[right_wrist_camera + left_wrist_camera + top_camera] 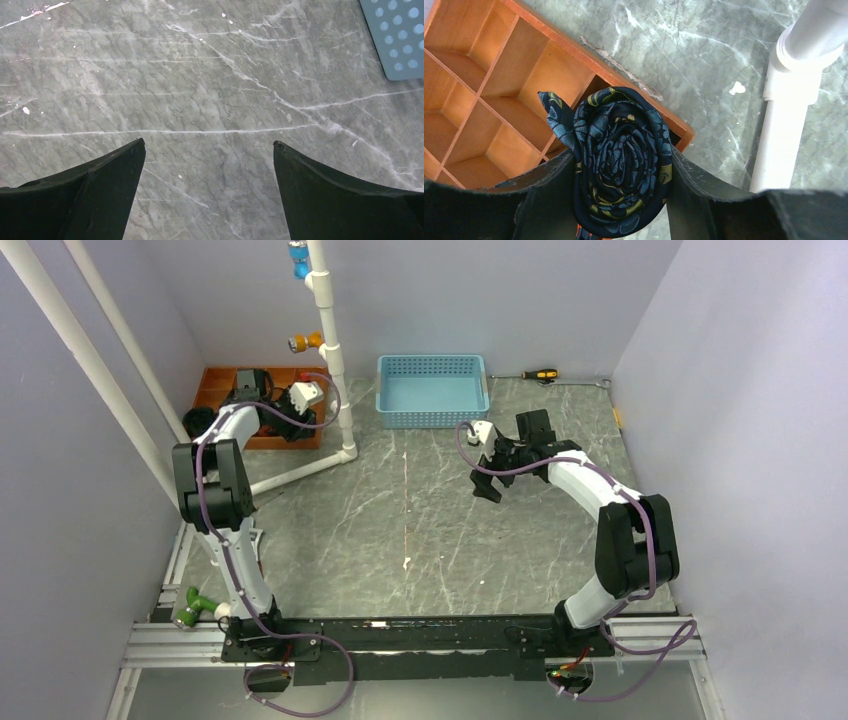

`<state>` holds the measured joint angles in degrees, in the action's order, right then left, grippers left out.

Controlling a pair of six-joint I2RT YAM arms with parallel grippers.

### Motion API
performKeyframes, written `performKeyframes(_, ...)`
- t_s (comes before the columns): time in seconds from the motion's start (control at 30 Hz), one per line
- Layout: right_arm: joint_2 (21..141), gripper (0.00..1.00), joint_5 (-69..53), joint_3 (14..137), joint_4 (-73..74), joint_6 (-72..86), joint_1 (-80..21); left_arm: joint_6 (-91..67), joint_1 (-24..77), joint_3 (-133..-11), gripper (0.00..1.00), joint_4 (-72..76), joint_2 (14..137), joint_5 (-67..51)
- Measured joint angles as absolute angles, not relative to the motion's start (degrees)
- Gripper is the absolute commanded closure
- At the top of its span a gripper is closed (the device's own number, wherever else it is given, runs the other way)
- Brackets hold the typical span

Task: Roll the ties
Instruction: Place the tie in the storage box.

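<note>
1. Over the wooden tray [213, 385], the top view hides what the left wrist view shows. A rolled tie [621, 160] is clamped between the left jaws, over the tray's corner compartment.
2. Near the blue basket [400, 35], the right jaws stand wide apart over the grey surface [200, 100].

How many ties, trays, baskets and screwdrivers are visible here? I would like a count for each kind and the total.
ties: at least 2
wooden divided tray: 1
blue basket: 1
screwdriver: 1
Total: at least 5
</note>
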<state>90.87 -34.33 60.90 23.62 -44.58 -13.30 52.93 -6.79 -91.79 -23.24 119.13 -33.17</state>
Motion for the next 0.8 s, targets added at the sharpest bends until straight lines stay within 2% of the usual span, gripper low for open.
performKeyframes(0.4, 90.83, 0.0, -34.57, 60.88, 24.03, -44.58, -13.26, 58.02, -7.81, -94.65, 1.0, -21.58, 122.74, -33.21)
performKeyframes(0.57, 90.83, 0.0, -34.57, 60.9, 24.14, -44.73, -13.21, 59.35, -8.19, -97.38, 0.94, -24.8, 125.08, -35.7)
performKeyframes(0.63, 90.85, 0.0, -34.57, 60.93, 24.27, -44.93, -13.21, 59.31, -8.43, -98.52, 0.89, -26.02, 125.78, -36.75)
performKeyframes(0.8, 90.85, 0.0, -34.59, 60.99, 24.56, -45.41, -13.21, 59.37, -9.08, -99.88, 0.58, -28.1, 126.41, -38.74)
